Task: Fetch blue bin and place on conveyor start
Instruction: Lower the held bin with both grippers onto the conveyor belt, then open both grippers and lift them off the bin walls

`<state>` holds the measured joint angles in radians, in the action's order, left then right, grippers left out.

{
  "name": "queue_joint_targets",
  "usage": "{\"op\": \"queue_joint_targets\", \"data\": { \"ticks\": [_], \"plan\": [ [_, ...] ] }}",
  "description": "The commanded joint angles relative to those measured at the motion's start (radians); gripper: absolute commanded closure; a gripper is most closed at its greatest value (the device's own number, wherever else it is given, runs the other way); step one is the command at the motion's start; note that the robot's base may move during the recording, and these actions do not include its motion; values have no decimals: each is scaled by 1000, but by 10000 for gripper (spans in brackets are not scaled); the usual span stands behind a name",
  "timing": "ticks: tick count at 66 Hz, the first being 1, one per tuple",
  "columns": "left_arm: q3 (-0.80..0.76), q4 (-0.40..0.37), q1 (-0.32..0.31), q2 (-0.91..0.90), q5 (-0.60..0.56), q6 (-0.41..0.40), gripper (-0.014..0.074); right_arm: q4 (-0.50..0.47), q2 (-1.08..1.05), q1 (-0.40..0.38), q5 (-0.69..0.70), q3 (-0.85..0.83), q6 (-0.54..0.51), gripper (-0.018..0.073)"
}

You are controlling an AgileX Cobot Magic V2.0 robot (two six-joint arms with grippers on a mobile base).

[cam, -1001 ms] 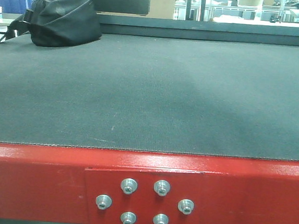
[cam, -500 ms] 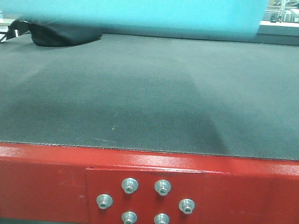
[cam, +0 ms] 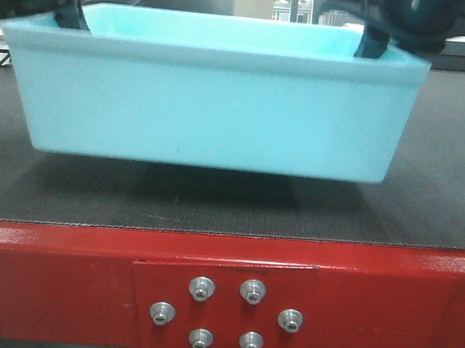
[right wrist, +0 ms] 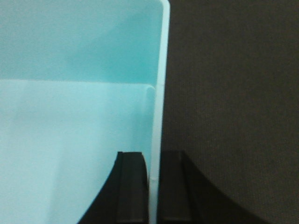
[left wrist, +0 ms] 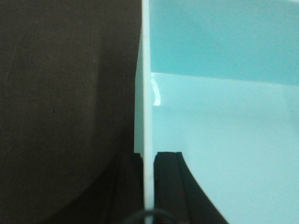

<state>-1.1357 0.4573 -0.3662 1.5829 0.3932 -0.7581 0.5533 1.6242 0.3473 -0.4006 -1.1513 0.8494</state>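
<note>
Jaws of both arms clamp blue bin (cam: 214, 107) side walls.

Even, fairly bright overhead light leaves a soft dark shadow on the conveyor start (cam: 214, 197) under the blue bin (cam: 214, 107), a small white glare streak inside its wall in the left wrist view, and blurred, grainy dark arms at the front view's top corners.

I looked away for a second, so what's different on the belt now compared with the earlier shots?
The pale aqua plastic bin has come down from the top of the front view onto or just above the dark grey belt. The left tool and right tool each clamp a side wall. The red metal frame stayed put.
</note>
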Motion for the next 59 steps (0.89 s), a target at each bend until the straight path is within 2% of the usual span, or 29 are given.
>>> {"op": "queue_joint_targets", "data": {
  "ticks": [1,13,30,35,44,47,53,59],
  "plan": [
    [-6,1,-4,21,-75,-9,707,14,21,2,90,-3,-2,713],
    [-6,-4,-4,39,-80,-9,707,14,46,2,147,-3,-2,713],
    [-6,0,-4,39,-88,-9,693,16,51,-6,149,-7,-2,713],
    [-6,0,-4,39,-88,-9,610,16,58,-15,144,-16,-2,638],
    [-6,0,-4,39,-88,-9,339,16,60,-15,120,-36,-2,300],
    [-9,0,-4,39,-85,-9,260,16,60,-15,91,-48,-2,225],
    [-25,0,-4,39,-34,-9,150,14,60,-15,8,-78,-2,186],
    [-63,0,-4,39,26,-9,142,14,56,-15,-50,-103,-2,189]
  ]
}}
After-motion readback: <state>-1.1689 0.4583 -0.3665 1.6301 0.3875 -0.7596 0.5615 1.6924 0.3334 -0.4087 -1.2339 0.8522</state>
